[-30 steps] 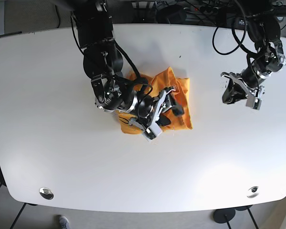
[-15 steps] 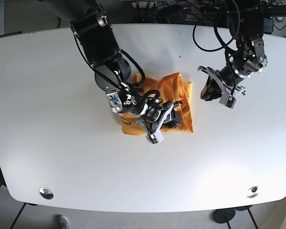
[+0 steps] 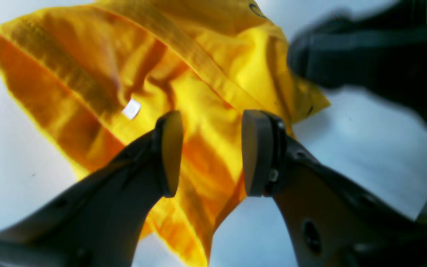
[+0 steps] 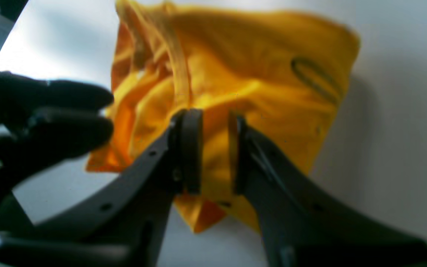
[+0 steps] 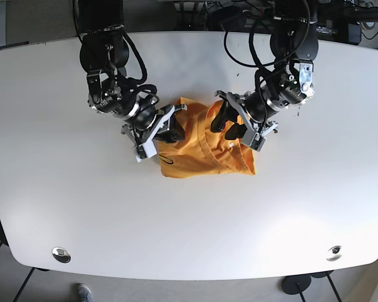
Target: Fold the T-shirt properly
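The orange T-shirt lies crumpled in a loose bundle at the middle of the white table. My left gripper hovers over the shirt's right part. In the left wrist view it is open, with the shirt and its white label behind the fingers. My right gripper is at the shirt's upper left edge. In the right wrist view it has its jaws a narrow gap apart, and the shirt lies beyond the tips.
Two round metal fittings sit near the table's front edge. Cables hang behind the back edge. In each wrist view the other arm shows as a blurred dark shape.
My left arm has swung in from the table's right side to the shirt. My right gripper has pulled back from the shirt's middle to its upper left edge. The shirt has changed shape.
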You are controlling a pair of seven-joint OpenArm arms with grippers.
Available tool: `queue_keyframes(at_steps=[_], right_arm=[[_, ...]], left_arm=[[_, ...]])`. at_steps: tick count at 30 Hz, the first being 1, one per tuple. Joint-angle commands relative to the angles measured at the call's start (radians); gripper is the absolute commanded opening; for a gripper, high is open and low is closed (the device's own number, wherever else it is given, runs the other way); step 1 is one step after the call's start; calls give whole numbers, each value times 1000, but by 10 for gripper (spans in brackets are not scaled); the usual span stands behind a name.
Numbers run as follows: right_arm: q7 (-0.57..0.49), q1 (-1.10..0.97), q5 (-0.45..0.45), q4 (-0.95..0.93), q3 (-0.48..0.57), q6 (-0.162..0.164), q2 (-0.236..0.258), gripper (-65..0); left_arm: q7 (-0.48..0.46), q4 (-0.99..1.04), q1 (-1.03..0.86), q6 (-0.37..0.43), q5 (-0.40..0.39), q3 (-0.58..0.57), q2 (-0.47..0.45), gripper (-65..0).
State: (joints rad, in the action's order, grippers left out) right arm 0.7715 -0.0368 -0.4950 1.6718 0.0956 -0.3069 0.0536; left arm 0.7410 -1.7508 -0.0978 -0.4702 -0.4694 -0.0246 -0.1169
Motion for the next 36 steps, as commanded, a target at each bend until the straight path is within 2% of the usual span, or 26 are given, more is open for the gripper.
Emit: queue_keyframes(at_steps=[1, 5, 7, 9, 12, 14, 20, 23, 26, 31, 33, 36], right_arm=[[-27, 1, -12, -20, -1, -8, 2, -542], [-126, -16, -9, -131, 5, -8, 21, -542], [-163, -15, -15, -187, 5, -10, 39, -542], [-175, -13, -15, -204, 3, -13, 59, -542], [-203, -13, -15, -227, 2, -58, 75, -542], [-203, -13, -15, -233, -1, -64, 76, -542], [-131, -30, -17, 8, -1, -58, 85, -542], [-129, 48, -15, 38, -1, -56, 82, -542], [-129, 162, -6, -51, 0, -56, 67, -542], [-140, 354, -6, -325, 3, -64, 61, -542], [-191, 398, -6, -428, 6, -65, 59, -542], [-307, 456, -6, -589, 42, -65, 59, -542]], left_arm=[[-19, 32, 13, -5, -16, -39, 3, -404], [-21, 160, 57, -2, -16, -47, -7, -404], [-21, 263, 119, -2, -16, -45, -62, -406], [-21, 277, 137, -3, -18, -30, -94, -406], [-21, 277, 142, -5, -18, 27, -122, -406], [-18, 272, 142, -6, -21, 58, -152, -406], [-11, 110, 108, -8, -19, 111, -177, -406], [-11, 32, 68, -8, -18, 110, -172, -406], [-11, -22, 36, -8, -19, 108, -160, -406], [-11, -41, 34, -6, -16, 107, -100, -407], [-11, -33, 34, -2, -16, 71, -88, -417], [-14, 28, 34, 0, -16, 25, -83, -549]])
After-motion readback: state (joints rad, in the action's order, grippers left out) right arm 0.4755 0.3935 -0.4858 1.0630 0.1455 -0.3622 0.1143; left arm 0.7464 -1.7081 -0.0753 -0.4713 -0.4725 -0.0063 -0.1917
